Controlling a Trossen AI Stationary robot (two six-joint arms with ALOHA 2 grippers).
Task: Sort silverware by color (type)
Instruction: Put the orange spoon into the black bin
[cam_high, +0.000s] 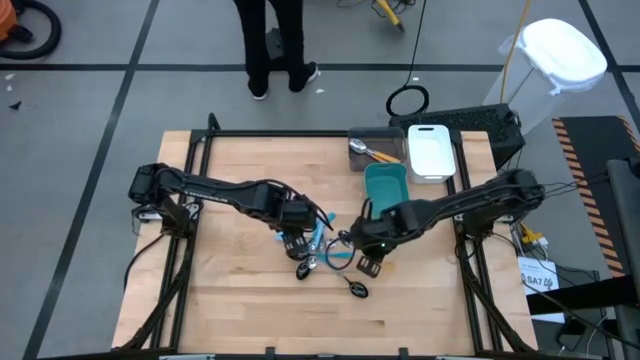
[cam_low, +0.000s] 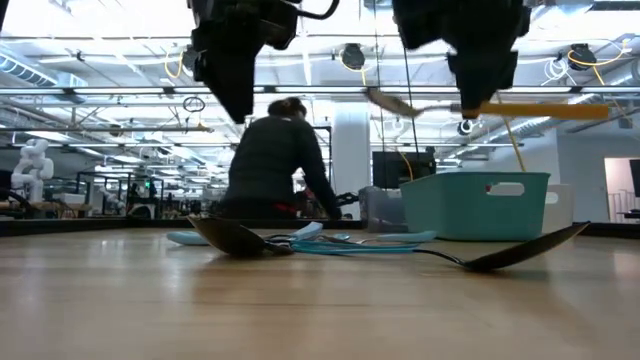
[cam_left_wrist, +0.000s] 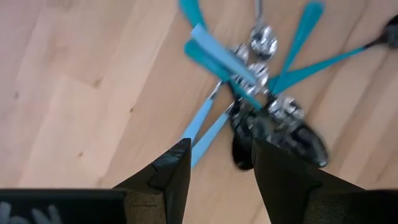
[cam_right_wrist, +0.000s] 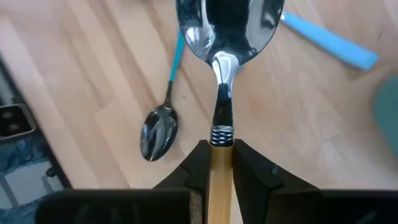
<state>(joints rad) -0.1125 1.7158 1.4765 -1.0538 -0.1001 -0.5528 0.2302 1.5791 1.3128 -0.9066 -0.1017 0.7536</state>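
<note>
Orange handle clamped tight between my right end effector (cam_right_wrist: 221, 163) fingers, and the spoon (cam_right_wrist: 225, 37) is up off the counter (cam_high: 230, 300), its silver bowl sticking out ahead of me and the handle jutting level in the low view. Below it, a blue-handled spoon (cam_right_wrist: 163, 118) lies flat on the wood, and a light-blue handle (cam_right_wrist: 329, 40) shows farther off. My right arm sits just in front of the teal bin (cam_high: 386, 187), with the white bin (cam_high: 431, 150) and the gray bin (cam_high: 372, 150) beyond; an orange-handled piece (cam_high: 378, 153) already lies in the gray one. Over on the other side, my left end effector (cam_left_wrist: 217, 165) hangs above the pile of silverware (cam_high: 318, 248), fingers parted and gripping nothing, blue handles and dark spoons tangled right beneath it. One black spoon (cam_high: 357, 288) rests apart from the heap, nearer the front edge. A person (cam_high: 275, 45) stands on the floor past the far side of the counter.
</note>
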